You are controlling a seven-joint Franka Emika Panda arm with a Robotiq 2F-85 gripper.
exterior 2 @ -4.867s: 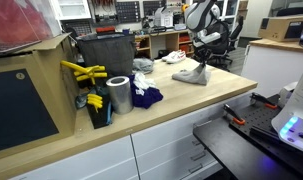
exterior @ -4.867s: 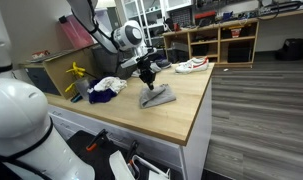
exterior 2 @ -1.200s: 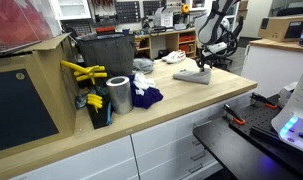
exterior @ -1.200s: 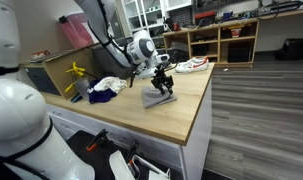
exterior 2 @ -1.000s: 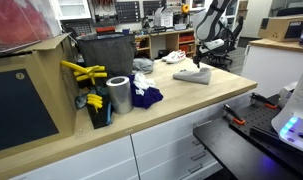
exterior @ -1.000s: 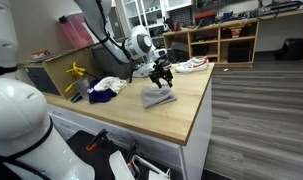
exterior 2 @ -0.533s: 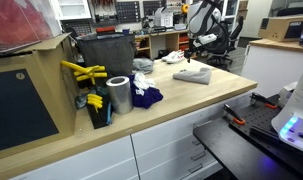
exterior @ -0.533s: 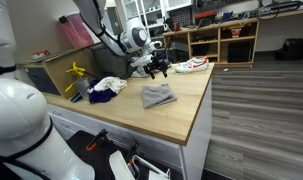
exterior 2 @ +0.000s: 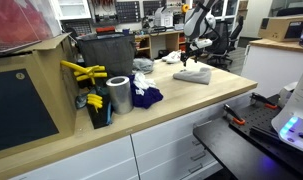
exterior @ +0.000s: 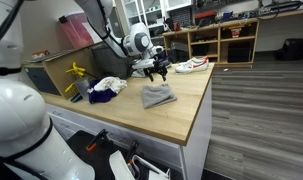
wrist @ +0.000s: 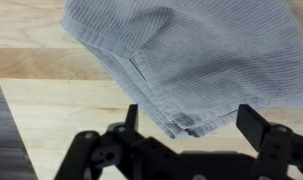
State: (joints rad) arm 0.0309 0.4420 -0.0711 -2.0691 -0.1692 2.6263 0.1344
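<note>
Above the grey cloth (exterior: 158, 96), my tool (exterior: 159, 70) hangs clear of the fabric, jaws spread wide and empty. The cloth lies loosely folded and flat on the bench (exterior: 181, 122), and both exterior views show open air between it and my fingertips. In the wrist view, the cloth's (wrist: 191, 55) lower corner, with a stitched hem and a doubled edge, sits between my fingers (wrist: 131, 117), and bare wood shows beside that corner.

The first risk, as I judge it, is the thinness of the cloth. If I came down on it, there is little height to bite, so my fingertips could jam into the wood under the cloth before they close. Stopping too high above the cloth would have me close on nothing.

The second is the fold. A pinch at that corner may catch only the top layer, and then the cloth would fall open and hang long when raised.

The third is dragging. Any sideways motion while touching the cloth would bunch it or slide it along the smooth wood. The bench's edge is not far from the cloth on the floor side.

The heap of white and blue cloths (exterior: 106, 87) lies well apart from the grey cloth, so I see little chance of snagging it.
</note>
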